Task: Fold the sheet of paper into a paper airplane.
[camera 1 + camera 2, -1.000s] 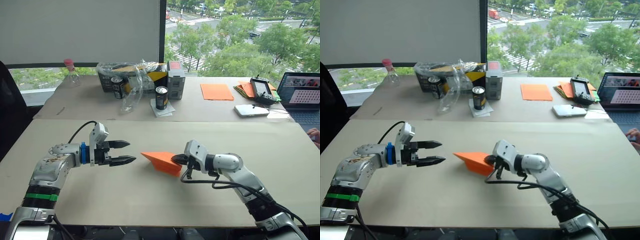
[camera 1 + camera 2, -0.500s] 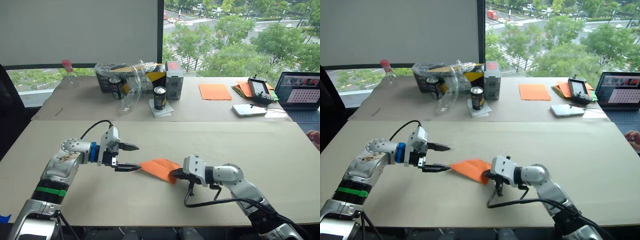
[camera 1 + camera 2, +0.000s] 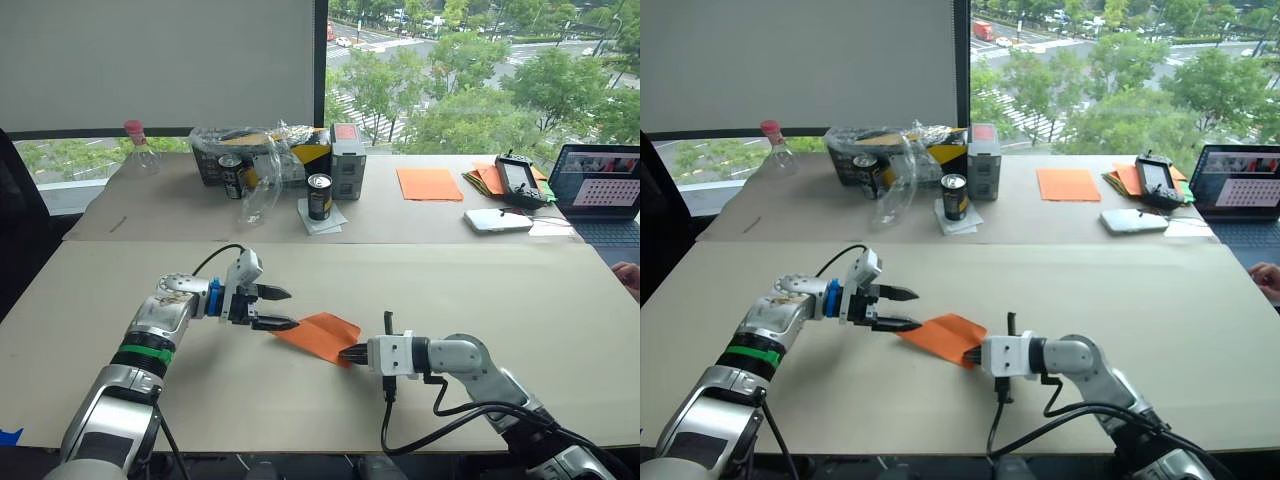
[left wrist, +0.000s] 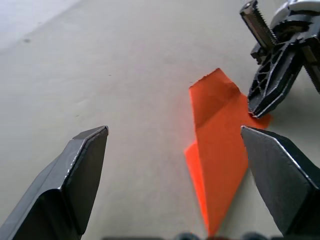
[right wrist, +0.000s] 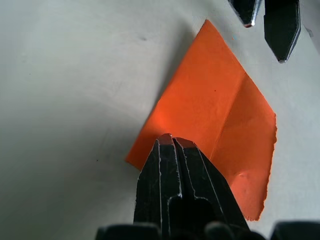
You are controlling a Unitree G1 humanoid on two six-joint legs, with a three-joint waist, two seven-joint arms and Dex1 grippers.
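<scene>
The sheet of paper (image 3: pixel 320 335) is bright orange, folded to a wedge with a crease, and lies flat on the front table. Its narrow point faces my left gripper (image 3: pixel 292 309), which stands open with the lower fingertip at the paper's left tip. In the left wrist view the paper (image 4: pixel 220 130) lies ahead between the spread fingers. My right gripper (image 3: pixel 345 354) is shut, its tips resting on the paper's near right corner. The right wrist view shows the shut fingers (image 5: pixel 167 150) lying over the paper (image 5: pixel 210 105), with nothing visibly pinched between them.
The back table carries two black cans (image 3: pixel 322 195), a box under clear plastic (image 3: pixel 250 150), a bottle (image 3: pixel 140 145), a flat orange sheet (image 3: pixel 430 183), a stack of orange sheets (image 3: pixel 487 177), a phone (image 3: pixel 503 220) and a laptop (image 3: pixel 603 187). A person's hand (image 3: pixel 630 272) shows at the right edge.
The right gripper has brought the raised paper down flat on the table and turned its wrist. The left gripper has moved right, up to the paper's tip.
</scene>
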